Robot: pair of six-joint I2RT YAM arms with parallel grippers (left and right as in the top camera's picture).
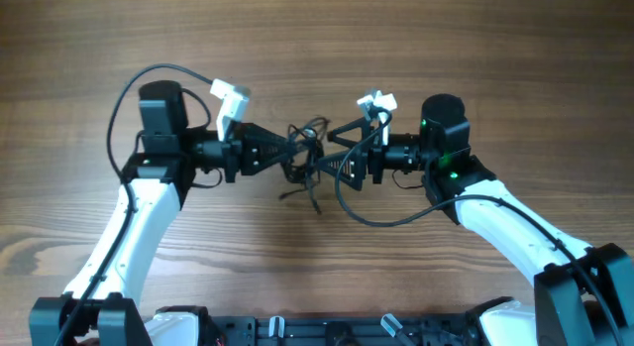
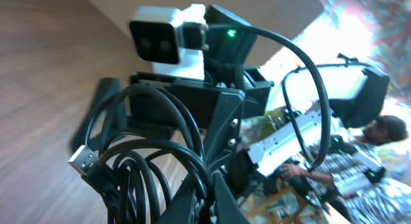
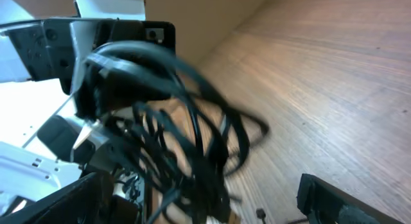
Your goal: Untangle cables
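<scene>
The cables (image 1: 303, 156) hang as a dark knot of black loops between my two grippers, with loose ends trailing down toward the table. My left gripper (image 1: 286, 154) is shut on the knot's left side. In the left wrist view the loops (image 2: 151, 160) fill the foreground, a silver plug end (image 2: 83, 160) sticks out at the left, and the left gripper (image 2: 212, 201) pinches a strand. My right gripper (image 1: 329, 154) stands open around the knot's right side. The right wrist view shows the cables (image 3: 186, 153) blurred between the widely parted fingers (image 3: 331, 198) of the right gripper (image 3: 205, 208).
A thicker black arm cord (image 1: 381, 215) sags in a loop below the right wrist, and another (image 1: 149, 83) arcs over the left arm. White wrist cameras (image 1: 230, 98) sit above each gripper. The wooden table (image 1: 317, 39) lies underneath.
</scene>
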